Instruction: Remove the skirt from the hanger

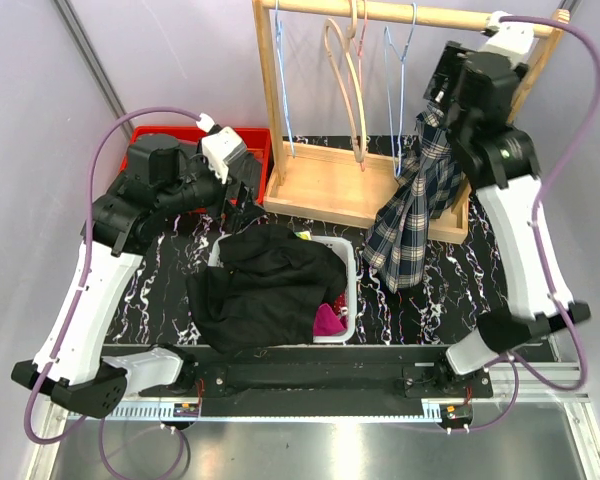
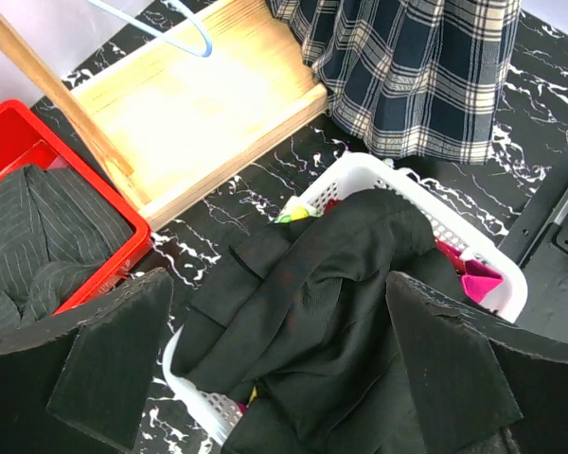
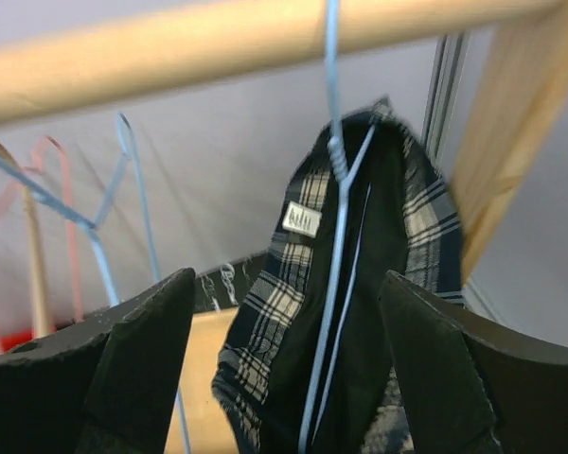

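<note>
Right gripper point(image 3: 286, 284), jaws spread, skirt point(image 3: 265, 303) and hanger point(image 3: 338, 189) between them; left gripper point(image 2: 279, 284) (likewise spread) above basket point(image 2: 360, 170).

The top camera looks down from behind me. My left wrist overlooks the basket point(image 2: 369, 170); my right closely faces the skirt point(image 3: 275, 303). Both appear overhead.

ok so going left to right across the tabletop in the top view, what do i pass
red bin → white basket heaped with black clothing → plaid skirt hanging down at the rack's right end
</note>
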Robot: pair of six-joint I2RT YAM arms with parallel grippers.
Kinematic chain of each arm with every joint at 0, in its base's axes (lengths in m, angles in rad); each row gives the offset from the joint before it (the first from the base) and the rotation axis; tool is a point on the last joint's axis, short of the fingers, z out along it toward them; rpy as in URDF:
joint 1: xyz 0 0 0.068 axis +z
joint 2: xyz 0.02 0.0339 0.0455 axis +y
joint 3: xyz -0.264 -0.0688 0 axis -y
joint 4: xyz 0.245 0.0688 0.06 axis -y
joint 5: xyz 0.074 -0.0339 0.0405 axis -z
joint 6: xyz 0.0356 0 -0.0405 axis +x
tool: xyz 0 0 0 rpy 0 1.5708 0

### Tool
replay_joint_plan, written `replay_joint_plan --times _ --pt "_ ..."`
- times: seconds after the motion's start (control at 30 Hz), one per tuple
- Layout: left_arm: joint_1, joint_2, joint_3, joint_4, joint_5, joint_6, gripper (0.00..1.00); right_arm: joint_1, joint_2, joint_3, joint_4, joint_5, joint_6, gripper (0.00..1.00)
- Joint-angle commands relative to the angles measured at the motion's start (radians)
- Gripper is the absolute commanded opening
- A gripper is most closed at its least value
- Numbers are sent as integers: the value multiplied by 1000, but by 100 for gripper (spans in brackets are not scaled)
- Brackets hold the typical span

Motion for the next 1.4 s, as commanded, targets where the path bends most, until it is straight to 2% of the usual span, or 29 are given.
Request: replay_joint_plan --times 0.0,0.4,0.67,0.73,0.77,0.83,0.93,0.97,1.0,1.07,1.1,1.13,1.27,1.37 --pt "-2 -42 -8 25 30 36 99 -43 53 88 -64 -102 68 85" --pt "0 -57 -31 22 47 50 98 -112 81 62 -72 -156 57 84" --pt "0 -48 -38 22 51 52 98 -163 160 98 -75 -213 68 73" --pt "0 -45 -35 22 51 52 99 -164 186 112 -77 -211 69 68" --pt "0 -43 -36 20 51 52 99 -166 194 132 -78 -210 69 62" --pt "-2 -42 -36 25 51 52 99 -169 226 149 -93 -214 68 58" --pt "0 -42 -38 30 54 50 99 -171 246 171 -112 -220 72 45" --pt "0 -43 -38 30 53 49 99 -171 246 175 -116 -226 76 38" --pt "0 -42 -39 30 53 47 98 -171 243 180 -123 -236 86 23" --pt "0 -46 -42 34 47 50 98 -169 228 192 -124 -278 80 10" --pt "0 -48 -48 36 44 53 98 -171 223 206 -130 -291 79 0" --pt "0 -49 -51 39 38 52 97 -169 222 226 -138 -312 73 0" --pt "0 -54 -70 45 33 49 96 -169 269 482 -222 -329 30 0" --pt "0 -71 -88 42 22 43 96 -169 213 476 -114 -364 17 0"
